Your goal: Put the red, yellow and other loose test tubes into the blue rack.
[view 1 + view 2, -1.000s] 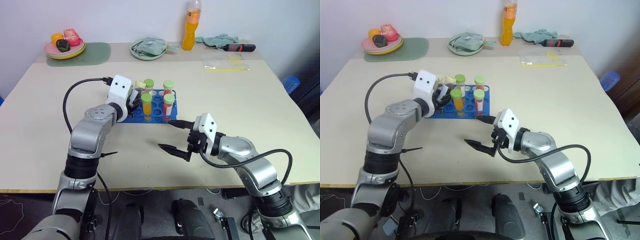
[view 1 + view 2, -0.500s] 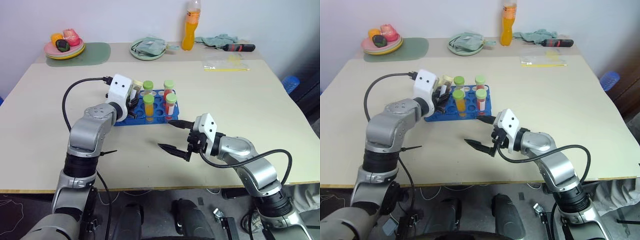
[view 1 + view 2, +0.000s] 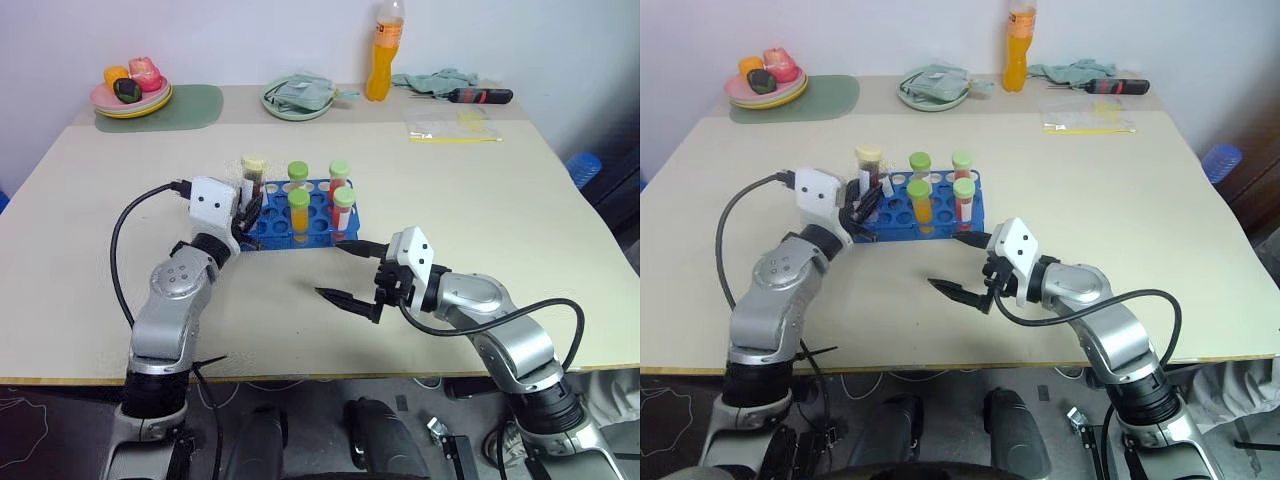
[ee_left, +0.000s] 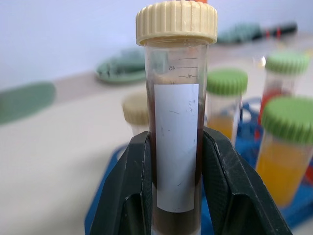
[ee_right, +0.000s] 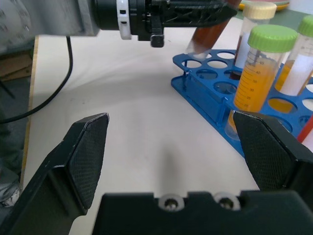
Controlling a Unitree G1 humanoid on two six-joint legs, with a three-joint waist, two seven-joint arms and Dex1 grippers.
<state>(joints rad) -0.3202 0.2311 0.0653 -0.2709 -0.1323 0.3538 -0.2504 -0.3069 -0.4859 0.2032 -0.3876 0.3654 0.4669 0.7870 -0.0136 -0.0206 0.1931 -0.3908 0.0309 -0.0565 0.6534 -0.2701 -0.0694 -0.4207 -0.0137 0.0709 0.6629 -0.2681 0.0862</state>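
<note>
The blue rack [image 3: 312, 222] stands mid-table with green-capped tubes in it, two orange [image 3: 297, 210] and two red [image 3: 343, 207]. A cream-capped tube [image 5: 250, 30] also stands in the rack. My left gripper [image 3: 249, 202], at the rack's left end, is shut on another cream-capped tube of dark brown liquid [image 4: 176, 122]. That tube is held nearly upright, its lower end just over the rack's end holes. My right gripper [image 3: 331, 269] hovers open in front of the rack with nothing between its fingers [image 5: 88, 147].
Along the far edge are a plate of fruit [image 3: 131, 97] on a green mat [image 3: 195, 106], a bowl with a cloth [image 3: 297, 98], an orange drink bottle [image 3: 380, 55], a screwdriver [image 3: 480, 96] and a plastic bag [image 3: 450, 129]. A blue stool [image 3: 583, 166] stands off the table's right side.
My left arm has risen a little and drawn back toward the rack's left end, its wrist tilting up. Its fingers have closed on the cream-capped tube, which now stands more upright. The right arm has not moved.
</note>
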